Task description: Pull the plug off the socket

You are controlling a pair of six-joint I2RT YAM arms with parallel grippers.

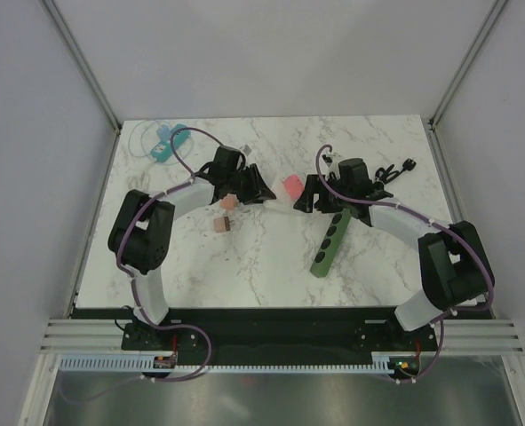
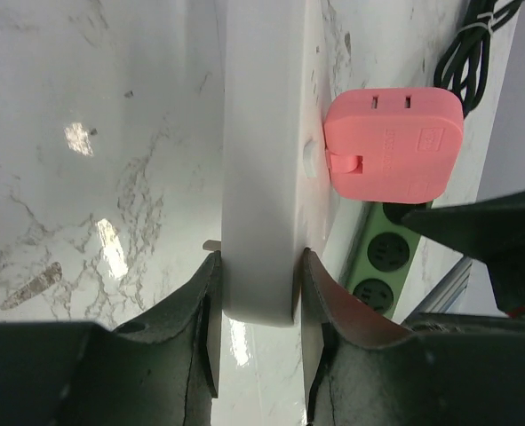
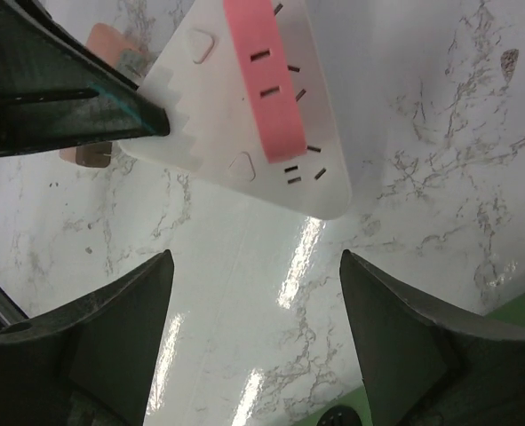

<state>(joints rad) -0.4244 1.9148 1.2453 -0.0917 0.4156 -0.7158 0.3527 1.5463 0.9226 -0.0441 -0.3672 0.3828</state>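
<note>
1. Top view: both arms reach in to the middle of the table (image 1: 244,266). The pink plug (image 1: 291,187) sits between the left pincer (image 1: 262,189) and the right pincer (image 1: 308,195), close to both. A green strip (image 1: 329,240) lies on the table just near of the right pincer.

2. Left wrist view: the left pincer is clamped on the end of a white socket (image 2: 258,160). Its fingers (image 2: 191,319) press on the two opposite sides. The plug is seated in one face of the socket, further along from the grip. The dark tip of the right pincer shows just beside the plug, not touching it.

3. Right wrist view: the right pincer's fingers (image 3: 120,328) are spread wide apart with nothing between them. The socket and plug lie ahead of them, out of their reach. The left pincer's tip grips the socket's far end.

4. Step in hand, as a judgement: the socket is braced and the right pincer is lined up for the plug. The plug is not yet gripped.

5. Next move: the right pincer should advance until its fingers straddle the plug alone. It should then close firmly and pull straight away from the socket face while the left pincer holds fast.
</note>
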